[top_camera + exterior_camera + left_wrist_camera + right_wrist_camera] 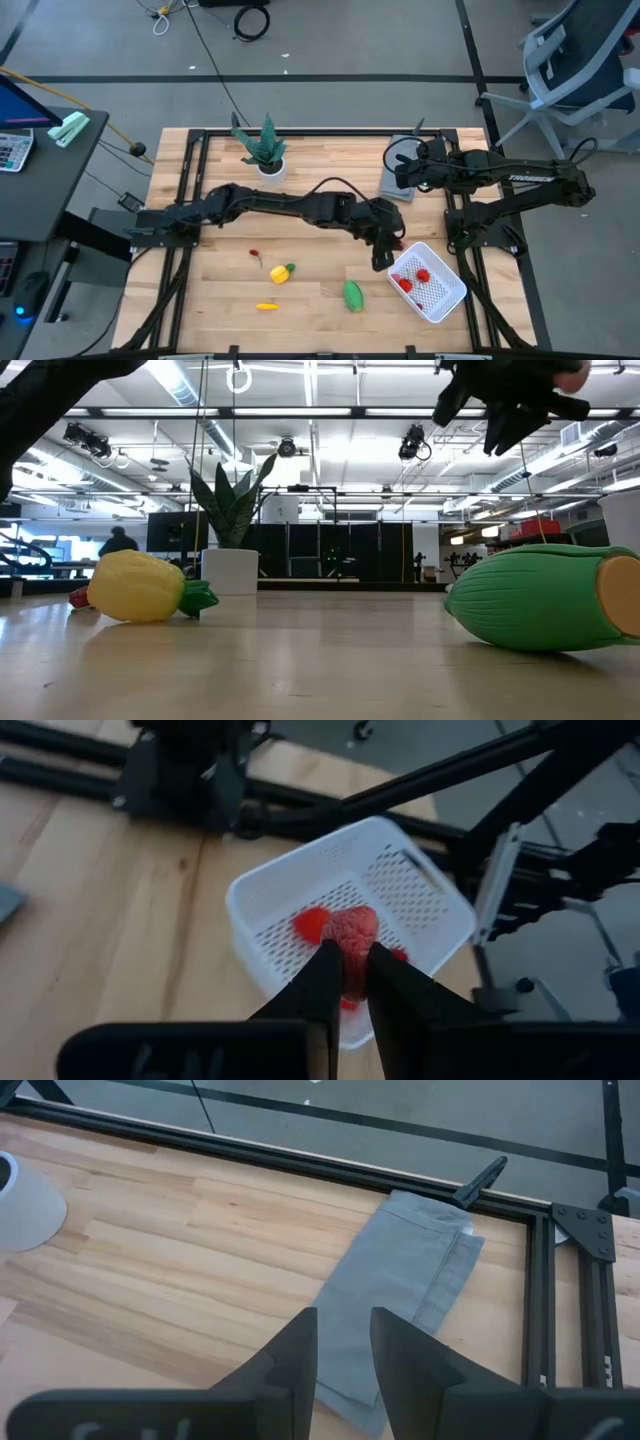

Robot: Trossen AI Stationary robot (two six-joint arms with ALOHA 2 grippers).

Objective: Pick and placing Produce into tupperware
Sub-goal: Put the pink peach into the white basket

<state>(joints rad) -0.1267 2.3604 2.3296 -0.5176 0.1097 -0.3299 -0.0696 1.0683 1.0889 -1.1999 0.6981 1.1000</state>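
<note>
A: Where is the left claw (347, 982) relative to the tupperware (452, 297)?

B: Just above the tupperware's near edge, on the side facing the middle of the table (220, 300). It is clenched on a small red berry-like piece (349, 935), gripped between its two dark fingers.

A: Anything already in the tupperware?

B: Yes, red pieces (413, 279) lie on its perforated bottom.

A: And the rest of the produce?

B: All on the bare wood, on the side of the tupperware toward the left arm. The green oblong (353, 295) lies nearest it, then the yellow piece with a green end (282, 272), the thin yellow-orange one (267, 306) and a tiny red piece (255, 253).

A: The right claw (343, 1342)?

B: It hangs over the folded grey cloth (395, 1295), beyond the tupperware toward the table's far edge, its fingers slightly apart and grasping nothing. A potted plant (267, 148) stands farther along that far edge.
</note>
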